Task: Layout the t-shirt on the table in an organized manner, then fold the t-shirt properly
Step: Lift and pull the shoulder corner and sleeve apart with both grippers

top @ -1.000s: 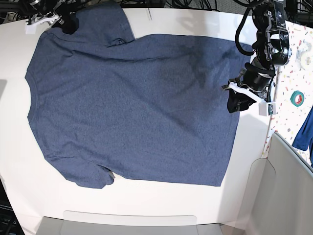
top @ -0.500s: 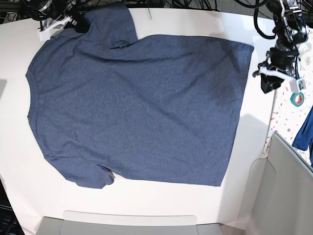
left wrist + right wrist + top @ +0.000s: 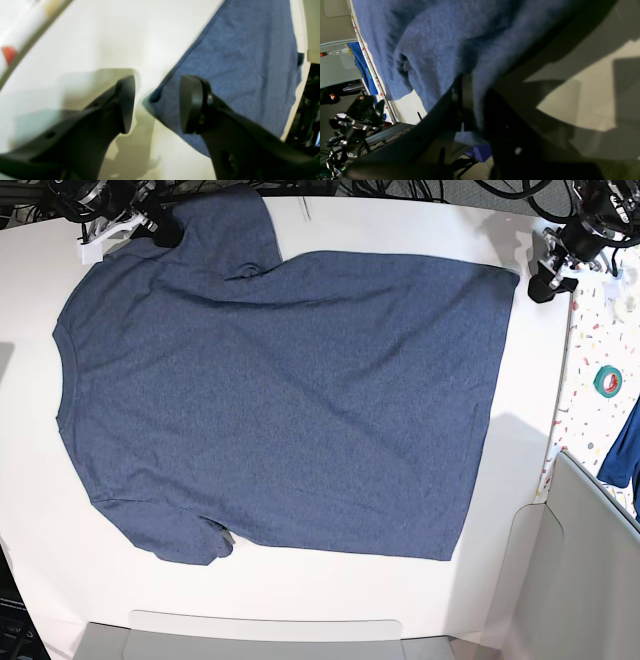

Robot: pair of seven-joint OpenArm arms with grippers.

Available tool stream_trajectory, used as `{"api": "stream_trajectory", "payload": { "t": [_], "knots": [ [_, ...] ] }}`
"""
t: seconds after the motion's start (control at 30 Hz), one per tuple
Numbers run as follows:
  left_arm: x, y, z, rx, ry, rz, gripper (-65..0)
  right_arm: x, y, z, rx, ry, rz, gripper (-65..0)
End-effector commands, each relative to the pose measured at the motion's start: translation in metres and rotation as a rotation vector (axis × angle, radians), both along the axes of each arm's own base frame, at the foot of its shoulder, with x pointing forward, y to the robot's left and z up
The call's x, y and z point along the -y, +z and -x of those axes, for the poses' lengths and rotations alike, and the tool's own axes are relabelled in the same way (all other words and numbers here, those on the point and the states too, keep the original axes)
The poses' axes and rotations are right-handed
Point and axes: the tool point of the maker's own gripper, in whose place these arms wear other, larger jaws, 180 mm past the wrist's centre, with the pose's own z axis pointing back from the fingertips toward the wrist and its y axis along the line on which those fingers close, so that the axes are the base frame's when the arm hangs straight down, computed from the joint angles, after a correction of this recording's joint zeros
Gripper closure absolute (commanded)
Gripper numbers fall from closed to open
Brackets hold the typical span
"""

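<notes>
The dark blue t-shirt [image 3: 270,400] lies spread flat on the white table [image 3: 400,225], with no lettering showing. At the far left corner my right gripper [image 3: 160,227] is shut on the edge of the shirt's far sleeve. In the right wrist view the t-shirt [image 3: 440,37] is pinched in the right gripper [image 3: 472,100]. My left gripper [image 3: 545,275] hovers open just off the shirt's far right corner. From the left wrist, the left gripper [image 3: 156,102] holds nothing, and the t-shirt's [image 3: 237,62] corner lies on the table [image 3: 100,37] below the gap.
A narrow speckled surface [image 3: 598,330] runs along the right, carrying a green tape roll [image 3: 607,380] and a bright blue cloth [image 3: 625,445]. A grey panel [image 3: 590,570] stands at the near right. Cables crowd the far edge.
My left gripper drew away from above the shirt's right hem, opened wider and moved to the far right corner. The hem still lies flat. My right gripper closed on the far sleeve.
</notes>
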Motion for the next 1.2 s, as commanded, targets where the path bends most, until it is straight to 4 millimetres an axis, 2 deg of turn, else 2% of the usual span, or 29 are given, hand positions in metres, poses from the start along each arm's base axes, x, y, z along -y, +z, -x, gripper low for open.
{"api": "stream_trajectory", "payload": {
  "t": [0.0, 0.27, 0.43, 0.77, 0.97, 1.07, 1.17],
  "knots": [
    [-0.004, 0.004, 0.000, 0.012, 0.000, 0.002, -28.9, 0.008, -0.017, 0.027, -0.131, 0.035, 0.066, 0.0],
    [-0.003, -0.019, 0.019, -0.058, 0.032, 0.057, -28.9, 0.008, -0.017, 0.029, -0.136, 0.035, 0.065, 0.0],
    [0.010, -0.025, 0.023, -0.063, 0.041, 0.093, -28.9, 0.008, -0.017, 0.030, -0.138, 0.035, 0.065, 0.0],
    [0.058, -0.039, 0.018, -0.102, -0.082, 0.172, -28.8, 0.008, -0.017, 0.030, -0.138, 0.035, 0.065, 0.0],
    [0.064, -0.040, 0.018, -0.105, -0.097, 0.181, -28.2, 0.008, -0.017, 0.030, -0.138, 0.035, 0.065, 0.0],
    [0.064, -0.040, 0.018, -0.105, -0.098, 0.180, -21.1, 0.008, -0.017, 0.030, -0.138, 0.035, 0.065, 0.0],
    [0.063, -0.041, 0.018, -0.105, -0.096, 0.181, -3.9, 0.008, -0.017, 0.030, -0.138, 0.035, 0.065, 0.0]
  ]
}}
